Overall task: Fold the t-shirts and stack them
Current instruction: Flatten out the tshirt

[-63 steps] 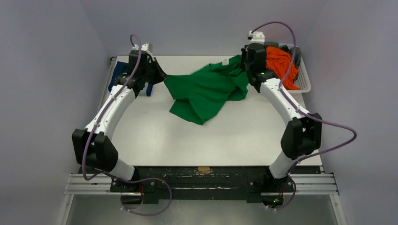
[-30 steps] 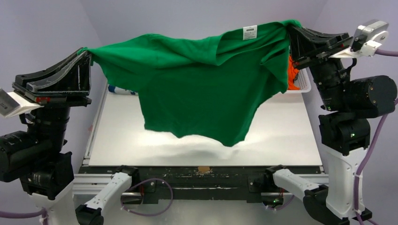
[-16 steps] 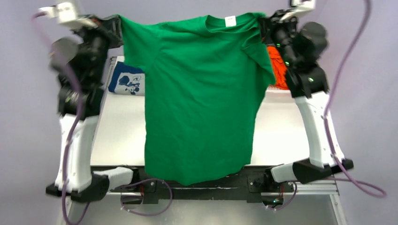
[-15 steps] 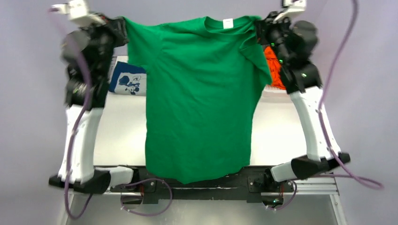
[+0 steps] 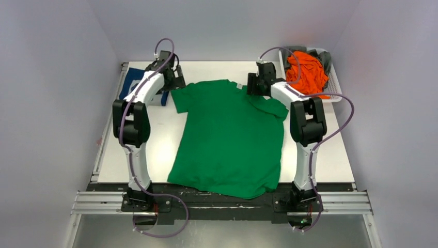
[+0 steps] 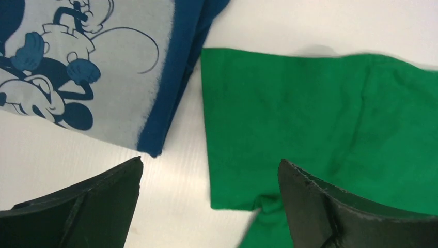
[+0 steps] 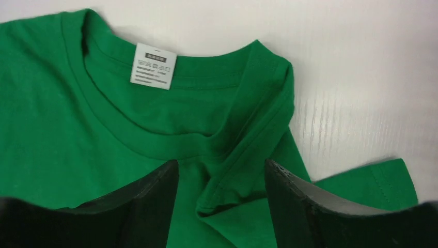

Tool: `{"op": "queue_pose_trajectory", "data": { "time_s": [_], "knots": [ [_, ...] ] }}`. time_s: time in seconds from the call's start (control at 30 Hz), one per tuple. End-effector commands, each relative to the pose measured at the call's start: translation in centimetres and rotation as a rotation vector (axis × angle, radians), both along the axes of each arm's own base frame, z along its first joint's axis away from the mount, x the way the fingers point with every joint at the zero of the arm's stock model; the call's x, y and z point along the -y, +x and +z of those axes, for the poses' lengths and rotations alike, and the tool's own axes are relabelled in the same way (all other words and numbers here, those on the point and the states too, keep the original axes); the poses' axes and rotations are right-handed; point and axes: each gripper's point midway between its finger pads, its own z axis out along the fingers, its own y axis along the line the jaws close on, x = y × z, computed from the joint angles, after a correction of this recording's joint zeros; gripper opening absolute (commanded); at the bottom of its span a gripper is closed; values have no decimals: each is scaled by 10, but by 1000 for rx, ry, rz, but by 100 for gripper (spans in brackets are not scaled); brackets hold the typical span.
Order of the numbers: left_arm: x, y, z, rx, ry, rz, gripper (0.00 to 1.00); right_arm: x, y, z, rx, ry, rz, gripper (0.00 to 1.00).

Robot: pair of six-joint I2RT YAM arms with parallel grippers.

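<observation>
Noting layout: green t-shirt (image 5: 230, 139) lies spread face-up on the bench (image 5: 155, 150), collar (image 7: 129, 129) toward the far edge with its label (image 7: 152, 66) showing, hem reaching the near edge. Flat, open placement suits folding; judged as end of the spreading step, folds not yet begun.

Left gripper (image 6: 210, 170) sits low over the far-left area, fingers wide apart, holding nothing. Below it is the shirt's left sleeve (image 6: 279, 113), lying flat and square. Just beside that sleeve, a narrow strip of bare bench between them, lies the navy t-shirt (image 6: 175, 77), folded, white print up, in the far-left corner. That is likely the stack site.

Right gripper (image 7: 221, 170) is over the right shoulder near the collar, fingers also apart and clamped on nothing. A raised ridge of cloth (image 7: 248, 139) runs between them from collar to shoulder; the right sleeve (image 7: 372, 183) pokes out beyond it. This wrinkle would carry into any fold, so smoothing first seems wise.

Basket (image 5: 335, 85) at the far-right corner holds the orange t-shirt (image 5: 307, 70) bunched up; grey cloth (image 5: 325, 61) at its edge is probably the grey one, too small to confirm.
</observation>
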Motion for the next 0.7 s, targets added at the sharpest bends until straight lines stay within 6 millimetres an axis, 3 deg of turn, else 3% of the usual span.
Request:
{"op": "queue_pose_trajectory", "data": {
  "time_s": [0.0,0.17,0.43,0.67],
  "knots": [
    [22,1,105,249,-156,-52,100,-9,23,122,298,94,10,63],
    [54,-32,82,164,-258,-143,100,-4,6,105,250,30,50,66],
    [137,-108,37,12,-550,-343,100,-43,-31,74,137,76,248,67],
    [176,-148,-8,-152,-620,-446,100,-49,-44,31,21,-19,241,62]
  ]
}}
